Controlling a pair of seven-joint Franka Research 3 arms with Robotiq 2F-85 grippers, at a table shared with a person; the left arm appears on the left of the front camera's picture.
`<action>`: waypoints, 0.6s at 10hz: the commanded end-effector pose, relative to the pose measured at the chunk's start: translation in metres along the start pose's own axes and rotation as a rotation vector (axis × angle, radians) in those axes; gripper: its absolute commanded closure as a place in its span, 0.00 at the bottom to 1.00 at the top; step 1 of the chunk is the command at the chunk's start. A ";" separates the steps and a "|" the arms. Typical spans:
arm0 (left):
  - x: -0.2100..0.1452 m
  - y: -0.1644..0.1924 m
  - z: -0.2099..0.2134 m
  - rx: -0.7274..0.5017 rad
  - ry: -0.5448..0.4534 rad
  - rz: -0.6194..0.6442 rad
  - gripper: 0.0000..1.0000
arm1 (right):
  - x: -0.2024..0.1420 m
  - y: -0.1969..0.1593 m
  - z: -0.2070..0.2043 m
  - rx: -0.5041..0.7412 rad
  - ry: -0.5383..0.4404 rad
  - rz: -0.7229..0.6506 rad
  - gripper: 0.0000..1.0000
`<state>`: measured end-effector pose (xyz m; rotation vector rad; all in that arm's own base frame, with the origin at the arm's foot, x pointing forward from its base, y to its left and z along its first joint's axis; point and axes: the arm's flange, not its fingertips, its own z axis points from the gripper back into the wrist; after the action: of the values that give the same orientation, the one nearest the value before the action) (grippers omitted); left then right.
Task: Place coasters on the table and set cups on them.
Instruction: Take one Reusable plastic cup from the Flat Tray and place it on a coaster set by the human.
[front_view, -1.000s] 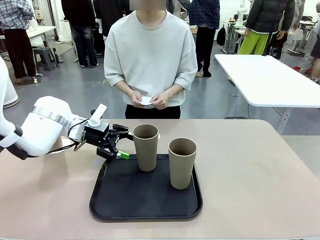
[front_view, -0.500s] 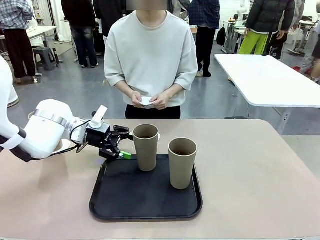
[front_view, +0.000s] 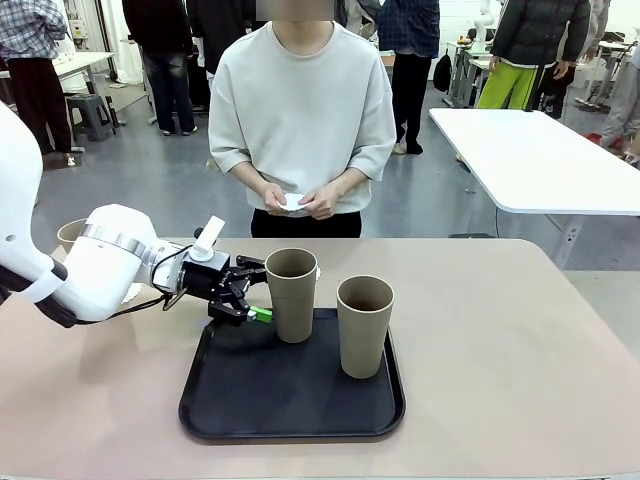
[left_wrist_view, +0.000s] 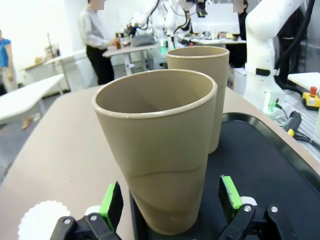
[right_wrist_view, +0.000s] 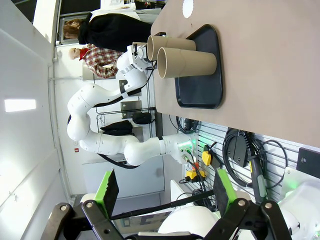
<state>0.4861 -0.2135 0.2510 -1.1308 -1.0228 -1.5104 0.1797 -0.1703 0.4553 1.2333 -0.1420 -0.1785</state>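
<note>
The left arm's jaws stand spread wide, their green pads (left_wrist_view: 111, 204) flanking the lower wall of the nearer cup (left_wrist_view: 159, 160) on either side without visibly pressing it, so they hold nothing. That cup stands upright on the black tray (left_wrist_view: 270, 165) close to its back rim, and its open mouth shows it empty. As a tall paper tumbler it is probably very light, easy to tip with a stray nudge, and thin enough in the wall to buckle under a hard squeeze. Its matte skin should give the pads good friction. The best hold looks to be low on the body, where the bottom stiffens the wall and the widening taper above keeps it from sliding down through the grip. A gentle closing should suffice. Just beside the tray, on the bench (left_wrist_view: 65, 150), lies a scalloped white coaster (left_wrist_view: 42, 220), a likely landing spot. The second cup (left_wrist_view: 200, 90) stands in front of the first and to its right, farther in on the tray. Across the bench a person holds a small white piece (front_view: 292, 201) in both hands. The right arm's jaws hang wide open and empty, well clear of the bench.
</note>
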 end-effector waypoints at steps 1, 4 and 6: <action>-0.003 0.006 -0.008 0.024 -0.007 -0.036 0.00 | -0.001 0.000 0.000 0.011 -0.001 0.009 0.00; -0.006 0.011 -0.018 0.011 -0.005 -0.016 0.00 | -0.001 0.000 0.000 0.011 -0.001 0.009 0.00; -0.010 0.016 -0.025 0.003 -0.007 0.012 0.00 | -0.001 0.000 0.000 0.011 -0.001 0.009 0.00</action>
<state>0.4914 -0.2299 0.2410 -1.1475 -1.0122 -1.5150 0.1797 -0.1703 0.4553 1.2333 -0.1420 -0.1785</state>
